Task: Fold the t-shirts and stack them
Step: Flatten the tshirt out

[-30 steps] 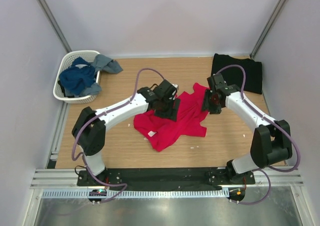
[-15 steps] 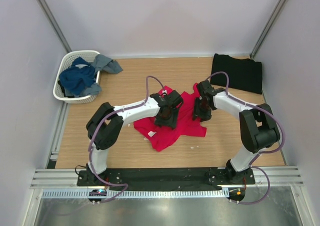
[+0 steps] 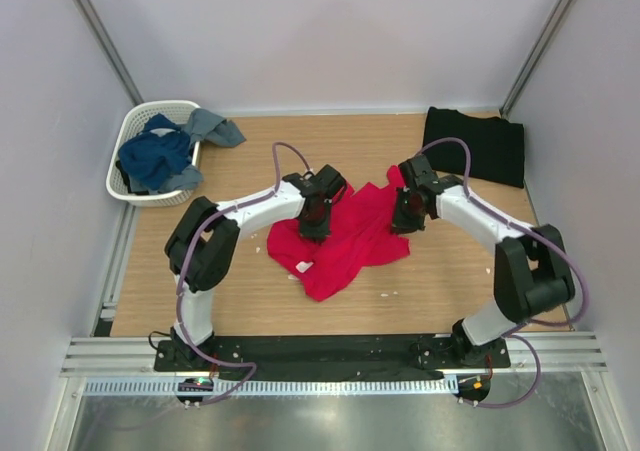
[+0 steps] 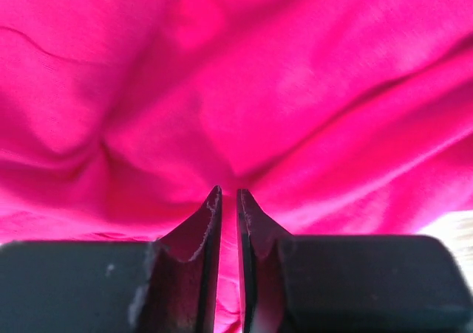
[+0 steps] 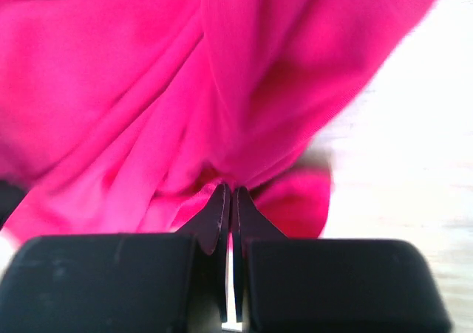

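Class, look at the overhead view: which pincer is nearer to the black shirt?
Right. The right pincer grips the red shirt at its right edge, just near-left of the black shirt. The left pincer grips its left part, farther away.

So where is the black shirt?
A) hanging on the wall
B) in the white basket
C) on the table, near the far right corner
C: the black t-shirt lies flat on the table near the far right corner, well away from the basket.
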Controlling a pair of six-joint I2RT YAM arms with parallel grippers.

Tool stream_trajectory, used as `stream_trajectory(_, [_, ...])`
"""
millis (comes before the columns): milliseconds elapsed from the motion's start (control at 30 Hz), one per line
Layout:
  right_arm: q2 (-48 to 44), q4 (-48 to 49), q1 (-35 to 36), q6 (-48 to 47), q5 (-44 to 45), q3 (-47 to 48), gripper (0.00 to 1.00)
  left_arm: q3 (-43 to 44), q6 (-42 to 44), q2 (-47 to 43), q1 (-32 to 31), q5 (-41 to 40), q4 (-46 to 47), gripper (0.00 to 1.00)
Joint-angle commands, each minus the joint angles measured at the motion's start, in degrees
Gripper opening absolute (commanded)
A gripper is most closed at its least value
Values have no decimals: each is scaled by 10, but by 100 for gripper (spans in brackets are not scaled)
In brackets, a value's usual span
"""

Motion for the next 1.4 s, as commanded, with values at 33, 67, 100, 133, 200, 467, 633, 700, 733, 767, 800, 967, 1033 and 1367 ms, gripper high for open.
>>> stream_trajectory(33, [-116,-49,19,29,-24,-6,1,25,38,-24,27,9,-3,13])
stream_trajectory(67, [-150,-60,26,34,-26,-19,1,25,47,-28,31,11,-2,14])
stream_trajectory(100, [-172,-73,34,42,-26,-27,1,25,52,-32,34,16,-2,14])
stream_trajectory(133, [-192,-97,57,59,-27,-37,1,23,55,-41,38,20,-2,14])
stream_trajectory(200, [-253,-116,82,85,-28,-73,1,19,66,-49,40,20,0,16])
stream_trajectory(467, [-355,-285,118,181,-8,-153,34,17,51,-35,52,-13,24,28])
stream_trajectory(633, [-287,-318,113,159,72,-51,70,63,95,-11,55,32,56,42])
stream_trajectory(700, [-260,-326,100,156,108,5,74,104,121,1,49,63,63,50])
stream_trajectory(733, [-245,-327,73,146,116,20,74,119,149,8,45,64,66,53])
stream_trajectory(767, [-226,-325,58,143,127,36,74,134,170,14,41,66,73,57])
stream_trajectory(800, [-218,-320,40,134,135,39,74,167,187,21,31,71,75,59])
stream_trajectory(967, [-181,-236,-107,79,139,45,72,286,242,121,14,104,68,62])
stream_trajectory(1033, [-168,-209,-130,67,140,44,71,347,245,170,9,131,60,63])
stream_trajectory(1367, [-155,-170,-220,22,135,21,69,497,240,291,-34,118,19,62])
